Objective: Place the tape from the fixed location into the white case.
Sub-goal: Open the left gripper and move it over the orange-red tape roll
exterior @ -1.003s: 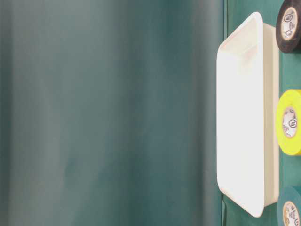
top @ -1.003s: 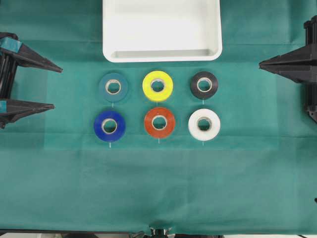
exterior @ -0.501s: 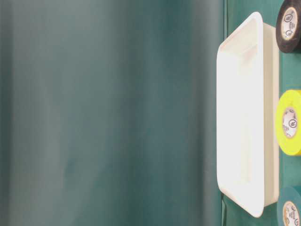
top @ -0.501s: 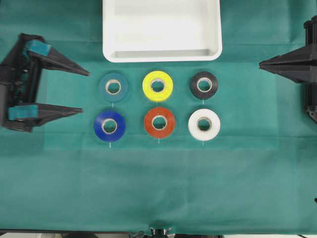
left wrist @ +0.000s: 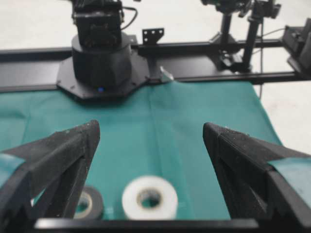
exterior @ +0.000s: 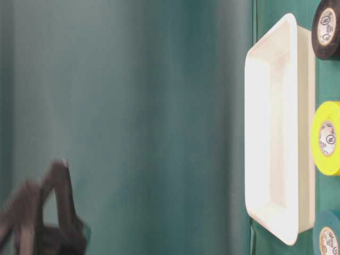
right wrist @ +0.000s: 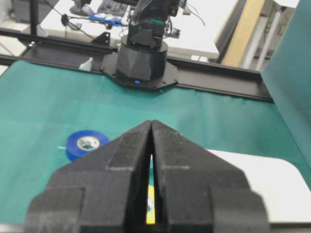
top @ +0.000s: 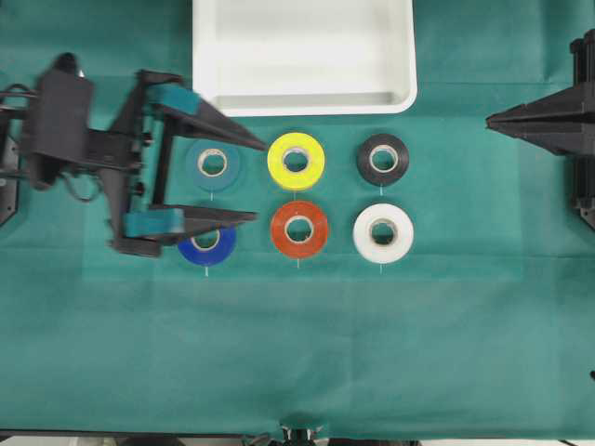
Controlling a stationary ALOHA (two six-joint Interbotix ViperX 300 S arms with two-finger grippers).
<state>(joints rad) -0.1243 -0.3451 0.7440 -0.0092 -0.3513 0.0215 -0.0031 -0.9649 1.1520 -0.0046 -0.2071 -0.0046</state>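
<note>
Since 1 s ago, left gripper (top: 258,179) has swung in from the left edge over the rolls; right gripper (top: 490,118) hasn't budged. Left jaws wide apart, nothing btwn them but cloth; teal roll (top: 212,163) sits under the gap, dark blue roll (top: 206,247) partly under the lower finger. The tape (top: 299,229) lies just past the lower fingertip, untouched. White case (top: 304,99) is beyond the upper fingertip. Right jaws pressed together, empty.
</note>
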